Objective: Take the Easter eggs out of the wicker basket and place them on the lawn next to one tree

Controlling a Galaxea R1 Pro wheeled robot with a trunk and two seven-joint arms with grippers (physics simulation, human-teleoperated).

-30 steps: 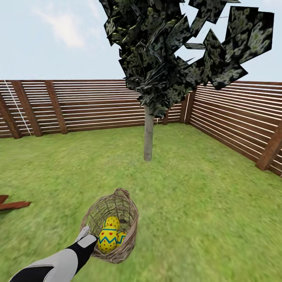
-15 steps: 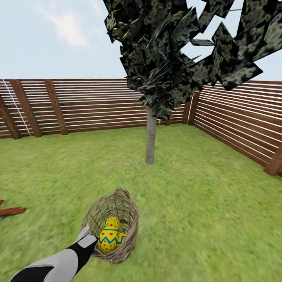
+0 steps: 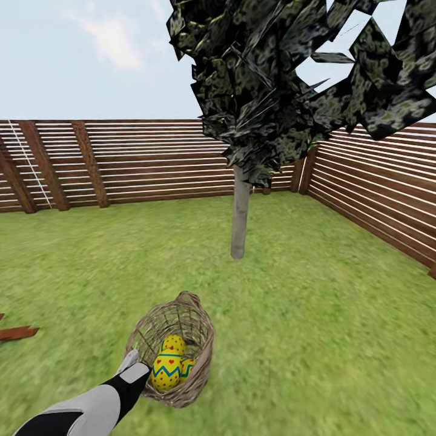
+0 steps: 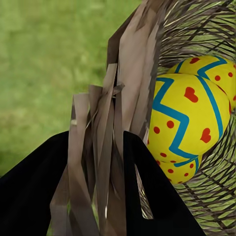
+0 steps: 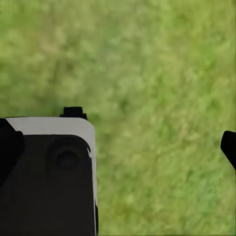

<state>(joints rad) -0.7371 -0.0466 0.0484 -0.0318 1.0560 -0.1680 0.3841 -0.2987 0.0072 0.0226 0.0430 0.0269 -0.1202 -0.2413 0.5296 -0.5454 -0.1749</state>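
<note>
The wicker basket (image 3: 181, 327) hangs low over the lawn (image 3: 315, 315) in the head view, tilted toward me. My left gripper (image 3: 134, 366) is shut on its near rim. In the left wrist view the two black fingers (image 4: 39, 177) clamp the woven rim (image 4: 105, 128) between them. Three Easter eggs lie inside: a large front one (image 3: 166, 370), one behind it (image 3: 174, 344) and one partly hidden beside it (image 3: 188, 367). The tree (image 3: 240, 218) with its pale trunk stands a few basket widths beyond. My right gripper (image 5: 162, 147) is open above bare grass.
A brown slatted fence (image 3: 139, 163) runs along the back and the right side (image 3: 381, 194) of the garden. The end of a brown board (image 3: 15, 332) lies on the grass at the far left. Open grass stretches all around the trunk.
The whole head view has shifted: the tree and fence corner have slid right and look slightly nearer. The basket and left arm keep their place in the picture.
</note>
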